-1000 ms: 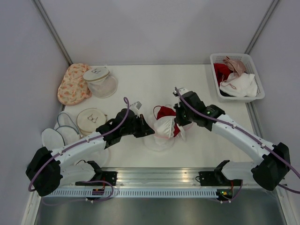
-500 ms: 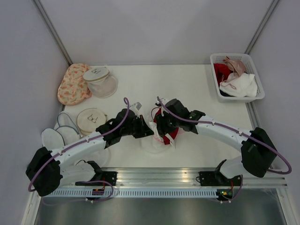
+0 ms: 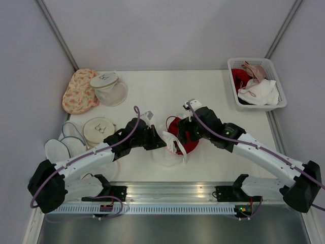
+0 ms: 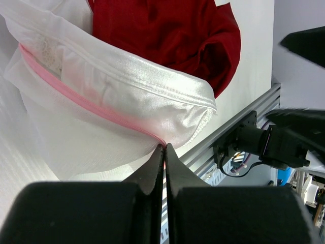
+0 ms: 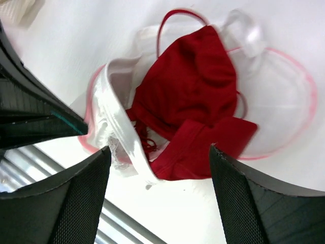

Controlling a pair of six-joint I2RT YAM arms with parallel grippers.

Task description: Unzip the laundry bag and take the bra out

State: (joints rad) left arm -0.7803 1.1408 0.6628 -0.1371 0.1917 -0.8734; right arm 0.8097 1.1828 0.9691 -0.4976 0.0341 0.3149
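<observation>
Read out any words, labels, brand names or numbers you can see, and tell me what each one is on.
No text can be read in any view.
On the white top of the clear mesh dome there is a small dark mark, too small to read.
The laundry bag and the red bra show no print.
</observation>
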